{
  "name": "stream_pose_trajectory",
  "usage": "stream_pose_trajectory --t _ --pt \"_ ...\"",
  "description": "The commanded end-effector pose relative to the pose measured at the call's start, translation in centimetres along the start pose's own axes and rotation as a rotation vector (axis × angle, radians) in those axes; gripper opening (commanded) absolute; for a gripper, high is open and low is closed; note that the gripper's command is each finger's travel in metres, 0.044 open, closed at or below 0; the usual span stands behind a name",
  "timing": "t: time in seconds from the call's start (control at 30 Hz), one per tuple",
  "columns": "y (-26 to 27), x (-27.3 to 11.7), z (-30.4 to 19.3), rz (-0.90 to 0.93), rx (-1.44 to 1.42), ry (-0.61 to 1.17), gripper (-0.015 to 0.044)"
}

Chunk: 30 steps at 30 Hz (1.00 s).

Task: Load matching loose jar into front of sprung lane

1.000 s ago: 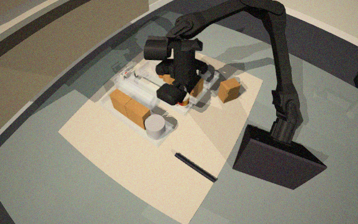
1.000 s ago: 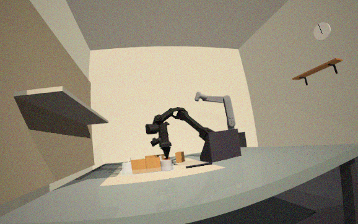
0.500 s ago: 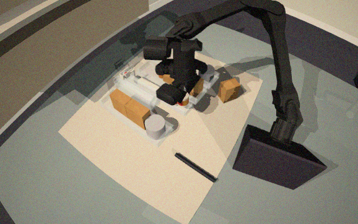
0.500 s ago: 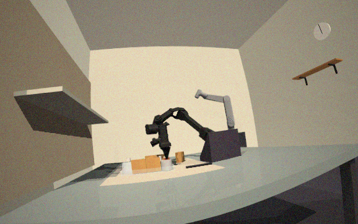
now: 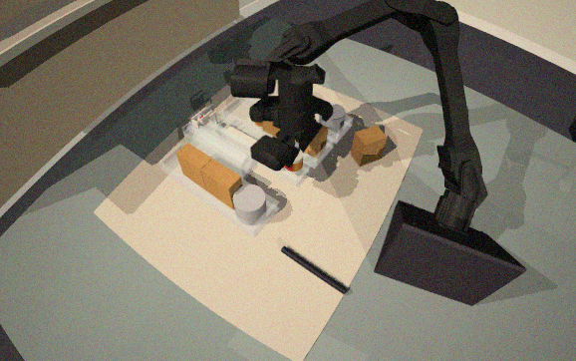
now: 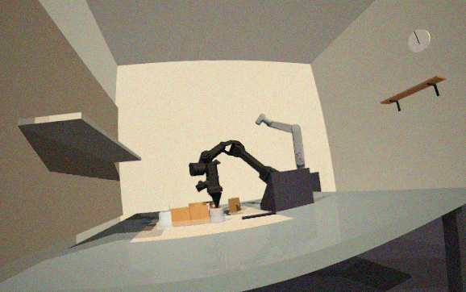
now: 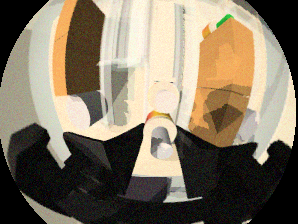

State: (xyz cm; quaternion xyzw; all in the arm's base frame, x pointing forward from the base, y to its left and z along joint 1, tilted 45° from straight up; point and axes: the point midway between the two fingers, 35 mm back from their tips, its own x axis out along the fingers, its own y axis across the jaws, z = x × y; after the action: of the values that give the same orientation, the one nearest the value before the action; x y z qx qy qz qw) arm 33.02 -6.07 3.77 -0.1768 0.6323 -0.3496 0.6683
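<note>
One jar is clamped in the pincer, fingers partly apart around it. Landmark: held jar. Second pale lid is seen just beyond it in the wrist view; whether the jars touch or the held one is seated on the lane floor cannot be told. Orange boxes and a pale cylinder are placed to one side of it, a separate orange block to the other.
</note>
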Motion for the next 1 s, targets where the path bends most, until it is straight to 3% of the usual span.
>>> stream_pose_trajectory --t 0.0,0.97 --pt "-0.18 0.16 0.37 -0.009 0.01 -0.015 0.0" --pt "-0.2 1.04 0.23 -0.01 0.009 -0.015 0.0"
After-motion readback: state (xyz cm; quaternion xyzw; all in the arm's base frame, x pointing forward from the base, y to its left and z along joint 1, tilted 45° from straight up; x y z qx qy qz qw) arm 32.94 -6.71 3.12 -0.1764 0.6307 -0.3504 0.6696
